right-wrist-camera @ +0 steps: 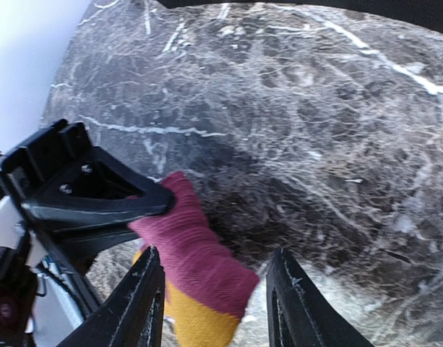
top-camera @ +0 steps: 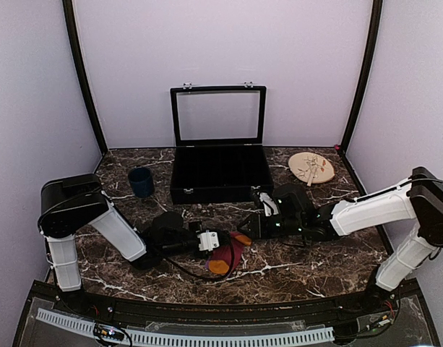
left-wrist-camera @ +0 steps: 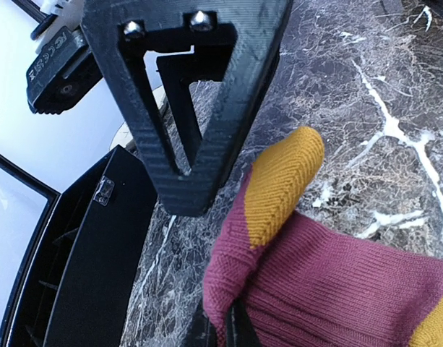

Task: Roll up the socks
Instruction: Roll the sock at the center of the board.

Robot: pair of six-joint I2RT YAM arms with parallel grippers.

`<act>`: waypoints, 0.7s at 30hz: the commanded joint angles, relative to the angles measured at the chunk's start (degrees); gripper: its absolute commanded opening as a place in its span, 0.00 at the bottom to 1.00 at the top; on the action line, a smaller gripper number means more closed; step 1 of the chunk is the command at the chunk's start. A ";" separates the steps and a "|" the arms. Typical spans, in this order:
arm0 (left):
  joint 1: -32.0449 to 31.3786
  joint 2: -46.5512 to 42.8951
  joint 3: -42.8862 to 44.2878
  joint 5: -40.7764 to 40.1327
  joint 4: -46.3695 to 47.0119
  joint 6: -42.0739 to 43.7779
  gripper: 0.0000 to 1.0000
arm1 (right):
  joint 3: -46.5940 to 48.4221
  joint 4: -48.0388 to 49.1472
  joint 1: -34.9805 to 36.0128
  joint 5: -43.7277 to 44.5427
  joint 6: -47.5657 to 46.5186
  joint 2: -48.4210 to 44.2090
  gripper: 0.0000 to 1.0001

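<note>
A maroon sock (top-camera: pixel 230 254) with orange toe and heel lies crumpled on the marble table between the two arms. My left gripper (top-camera: pixel 218 242) is shut on a fold of its maroon fabric, seen pinched at the bottom of the left wrist view (left-wrist-camera: pixel 232 327), with the orange toe (left-wrist-camera: pixel 285 189) sticking out beyond. My right gripper (top-camera: pixel 245 230) faces it from the right, open. In the right wrist view the sock (right-wrist-camera: pixel 199 264) hangs between the right gripper's (right-wrist-camera: pixel 217 303) spread fingers (right-wrist-camera: pixel 143 307), nearer the left one, without being clamped. Only this one sock shows.
A black case (top-camera: pixel 220 189) with its lid raised stands behind the grippers. A dark blue cup (top-camera: pixel 141 181) sits at its left and a round wooden plate (top-camera: pixel 311 168) at the back right. Purple walls close in the table.
</note>
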 commanded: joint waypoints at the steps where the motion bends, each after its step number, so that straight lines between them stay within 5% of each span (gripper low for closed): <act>1: -0.57 1.08 -0.99 -1.90 5.79 1.90 0.00 | -2.01 5.92 -0.68 -4.93 2.53 1.15 0.45; 21: -1.82 3.52 -2.05 -3.21 9.94 3.66 0.00 | -6.52 18.60 -2.63 -9.61 5.72 6.77 0.47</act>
